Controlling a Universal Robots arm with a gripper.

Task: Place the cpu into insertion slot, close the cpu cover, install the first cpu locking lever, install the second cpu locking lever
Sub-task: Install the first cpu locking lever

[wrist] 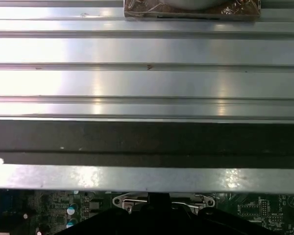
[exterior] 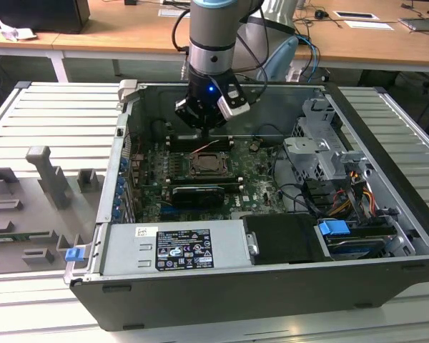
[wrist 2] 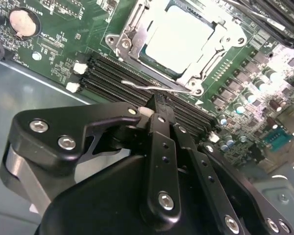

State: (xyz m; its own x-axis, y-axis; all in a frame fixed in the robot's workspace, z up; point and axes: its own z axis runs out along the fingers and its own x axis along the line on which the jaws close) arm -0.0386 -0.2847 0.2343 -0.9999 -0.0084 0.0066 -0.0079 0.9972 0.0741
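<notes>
Claw: the black two-fingered gripper [wrist 2: 159, 105] is seen in the second wrist view with its fingers drawn together to a narrow tip; nothing is held between them.
Lever: a thin silver wire locking lever [wrist 2: 159, 88] is found just beyond the fingertip, lying crosswise to the fingers along the near edge of the socket; whether it is touched cannot be told.
Memory slots: long narrow black memory slots [wrist 2: 117, 73] are seen beside the lever, running the same way as it.
Cover: the thin square silver metal cpu cover [wrist 2: 132, 36] is judged to be folded down around the chip.
Cpu: the flat square cpu with a dull silver-grey top [wrist 2: 179, 36] is seated in the insertion slot, straight ahead of the claw.
Case: in the exterior view the gripper [exterior: 206, 128] is poised inside the open black computer case [exterior: 272, 286], just behind the socket [exterior: 211, 166].
</notes>
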